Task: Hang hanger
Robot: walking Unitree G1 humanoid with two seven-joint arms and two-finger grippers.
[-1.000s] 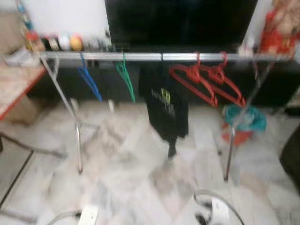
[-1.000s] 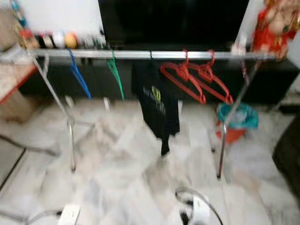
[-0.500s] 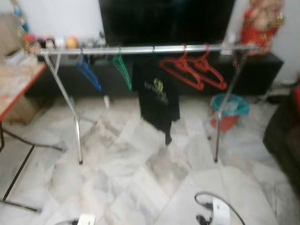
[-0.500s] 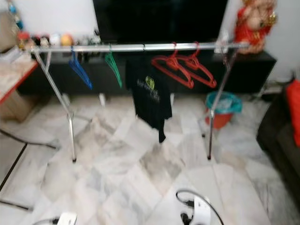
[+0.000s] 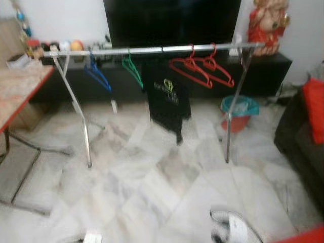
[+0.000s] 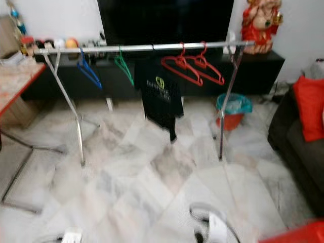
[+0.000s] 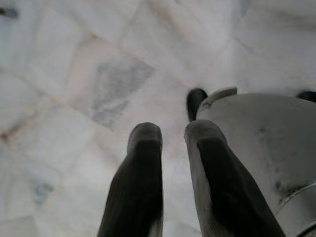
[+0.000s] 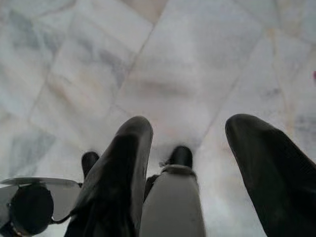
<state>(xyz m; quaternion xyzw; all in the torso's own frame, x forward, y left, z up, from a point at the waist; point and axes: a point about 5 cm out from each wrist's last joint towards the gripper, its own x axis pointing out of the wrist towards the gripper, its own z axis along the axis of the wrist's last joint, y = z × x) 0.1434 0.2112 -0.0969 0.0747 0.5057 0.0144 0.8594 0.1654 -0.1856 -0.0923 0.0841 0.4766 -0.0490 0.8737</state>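
The left gripper point(image 7: 173, 143) has two long black fingers point(image 7: 140, 173) with rounded tips and a matte, faintly ribbed surface. Beside them sits a smooth silver-grey rounded shell of the robot's body point(image 7: 266, 148), scuffed with small dark marks. The right gripper point(image 8: 190, 133) has the same thick black fingers point(image 8: 123, 163), above a silver limb segment point(image 8: 173, 207) capped in black.

We are in a home's living room: a large dark television point(image 5: 172, 23) above a low black cabinet point(image 5: 263, 76), a dark sofa with a red cushion point(image 6: 308, 107), a marble-tiled floor point(image 5: 152, 187), and a metal clothes rack point(image 5: 152, 50) with hangers and a black T-shirt point(image 5: 168, 101).
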